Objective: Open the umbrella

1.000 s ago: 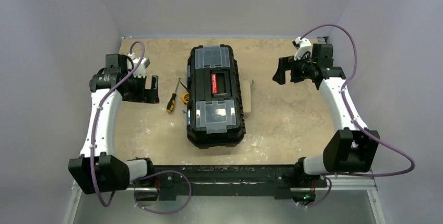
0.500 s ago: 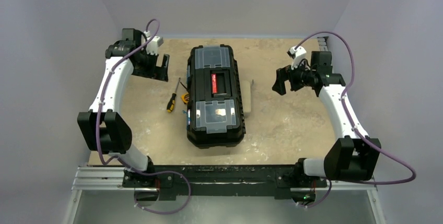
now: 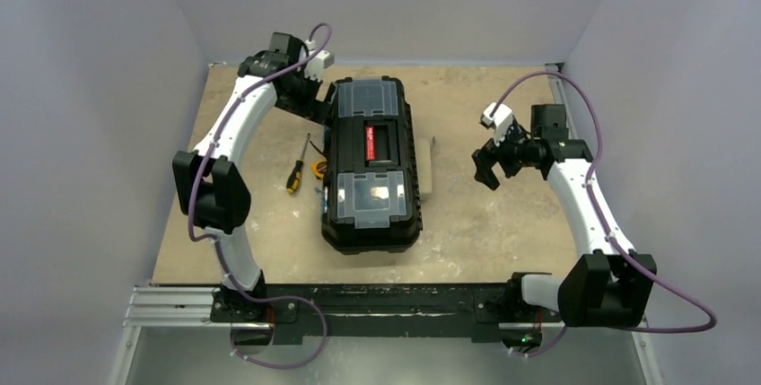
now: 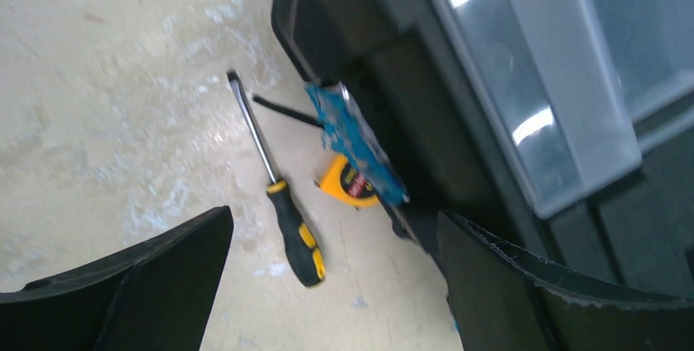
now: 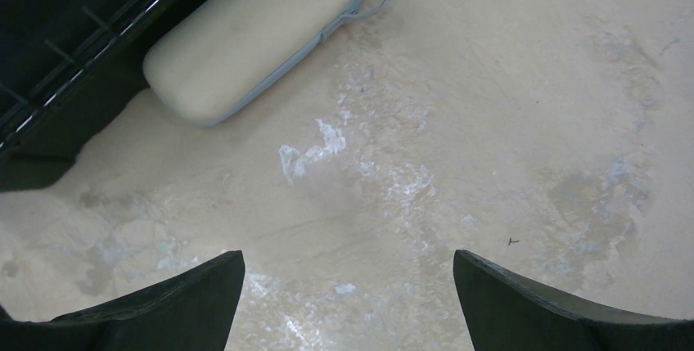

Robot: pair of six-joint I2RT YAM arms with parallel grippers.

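The umbrella (image 3: 423, 166) lies folded in its cream-beige sleeve on the table, tight against the right side of the black toolbox (image 3: 370, 165). In the right wrist view the umbrella (image 5: 254, 32) shows at upper left with a thin grey strap at its end; its canopy, shaft and handle are hidden. My right gripper (image 3: 487, 170) is open and empty, above the table to the right of the sleeve, fingers (image 5: 180, 302) spread over bare table (image 5: 349, 254). My left gripper (image 3: 310, 98) is open and empty at the toolbox's far left corner (image 4: 334, 216).
A black-and-yellow screwdriver (image 4: 286, 220), a yellow tape measure (image 4: 350, 183) and a blue-handled tool (image 4: 352, 142) lie along the toolbox's left side. The toolbox has clear lid compartments (image 3: 368, 192) and a red label (image 3: 366, 144). Walls enclose the table on three sides.
My left arm has swung from the table's left side to the back, up to the toolbox's far left corner. My right gripper has moved lower and toward the table's front.
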